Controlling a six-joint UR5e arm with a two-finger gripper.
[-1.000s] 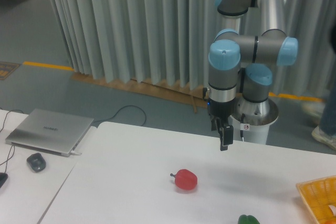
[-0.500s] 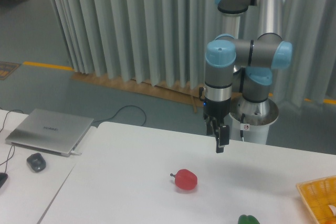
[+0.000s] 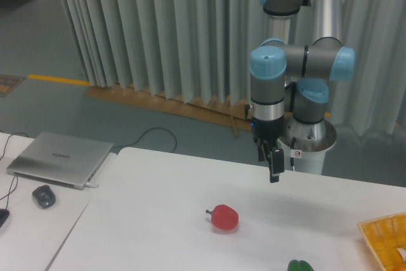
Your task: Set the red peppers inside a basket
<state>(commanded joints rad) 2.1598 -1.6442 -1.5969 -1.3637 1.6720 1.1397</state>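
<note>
Spreading across the near half of the view, the white tabletop [image 3: 158, 220] runs out of frame at the near edge and on the right, so its full extent cannot be seen. Behind it hangs a grey curtain [image 3: 158, 30], and the robot arm [image 3: 304, 61] rises from a base at the far right edge of the tabletop, its upper joints cut off at the top. A second, lower surface at the left carries a closed laptop [image 3: 60, 157] and a mouse [image 3: 43, 196], well apart from everything else. The yellow-orange basket [image 3: 388, 236] shows only a corner of its lattice at the near right edge; the rest is out of frame. The gripper [image 3: 274, 166] hangs pointing down above the far side of the tabletop, holding nothing; seen edge-on and dark, its fingers merge, so whether it is wide or narrow I cannot tell. The red pepper [image 3: 224, 217] lies on the tabletop near and left of the gripper, with bare surface all around it, its short dark stem pointing left. A green pepper [image 3: 300, 265] pokes up at the near edge, mostly cropped.
</note>
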